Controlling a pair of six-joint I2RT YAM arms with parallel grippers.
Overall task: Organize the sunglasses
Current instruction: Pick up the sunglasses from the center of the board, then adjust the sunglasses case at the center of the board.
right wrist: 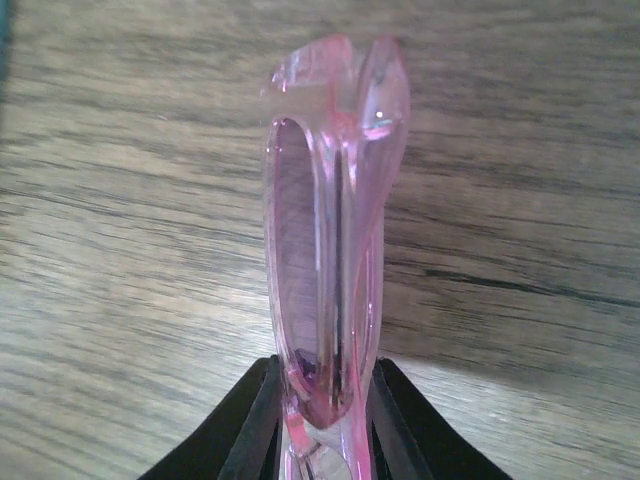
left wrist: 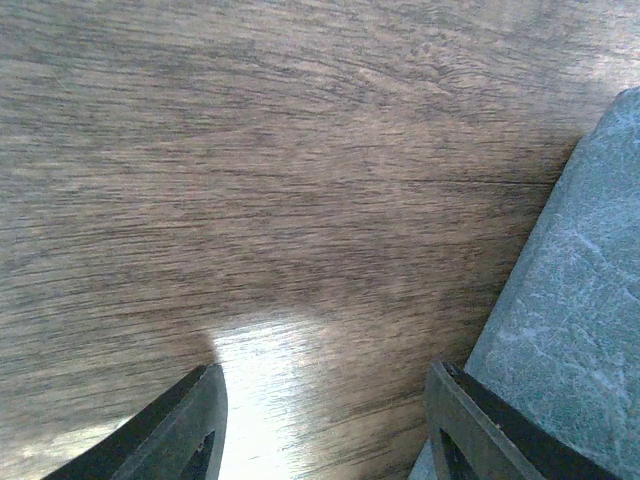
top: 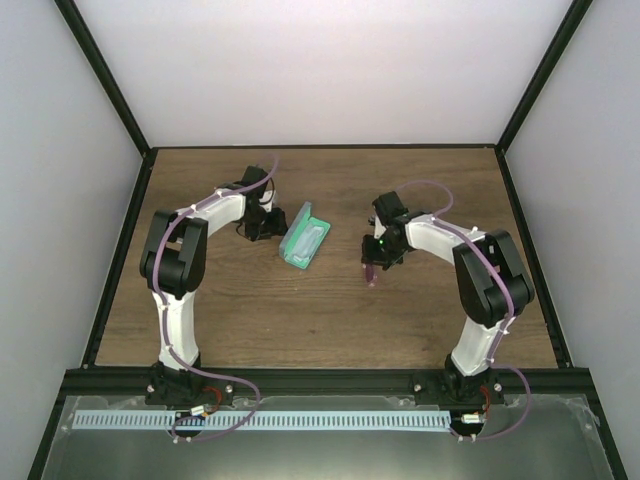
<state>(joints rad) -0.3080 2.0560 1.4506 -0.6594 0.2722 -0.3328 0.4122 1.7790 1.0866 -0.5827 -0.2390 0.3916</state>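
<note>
Right of centre on the wooden table (top: 300,320): right gripper (right wrist: 325,400) clamped on the sunglasses (right wrist: 335,230).
Its two black fingers (right wrist: 250,420) press the folded pink frame from either side, the glasses edge-on between them, well apart from the case (top: 305,237). The left gripper (left wrist: 325,400) stands partly open and holds nothing, low over the wood, one finger just beside the case's grey-blue edge.

Soft, even light overhead. Glare whitens the wooden table (left wrist: 270,390) at lower centre of the blurred left wrist view; the sunglasses (right wrist: 345,200) glint at upper centre of the right wrist view.
</note>
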